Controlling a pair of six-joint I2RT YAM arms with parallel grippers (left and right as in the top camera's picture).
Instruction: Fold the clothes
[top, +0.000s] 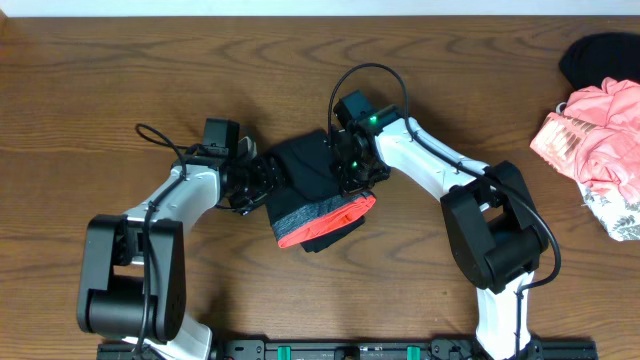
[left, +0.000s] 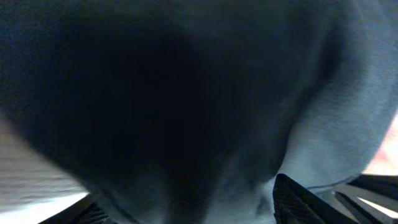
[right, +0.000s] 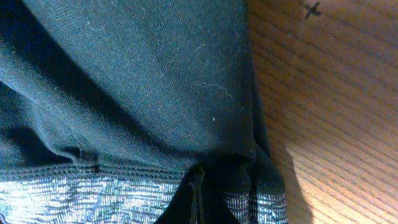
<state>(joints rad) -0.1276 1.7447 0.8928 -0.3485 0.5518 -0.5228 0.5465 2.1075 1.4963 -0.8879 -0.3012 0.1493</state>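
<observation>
1. The dark garment (top: 300, 170) lies bunched at the middle of the bench (top: 100, 60), with its grey band (top: 298, 215) and red edge (top: 335, 218) showing.
2. The left gripper (top: 256, 185) is at the garment's left edge. Cloth fills its wrist view, and its jaws are part open.
3. The right gripper (top: 352, 178) is over the garment's right side, and its jaws are shut.
4. A pink garment (top: 595, 130) lies well apart at the right end.

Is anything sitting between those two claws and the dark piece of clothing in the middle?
Nothing visible. The left gripper and right gripper are both at the black garment with grey band and red trim; its fabric fills both wrist views.
</observation>
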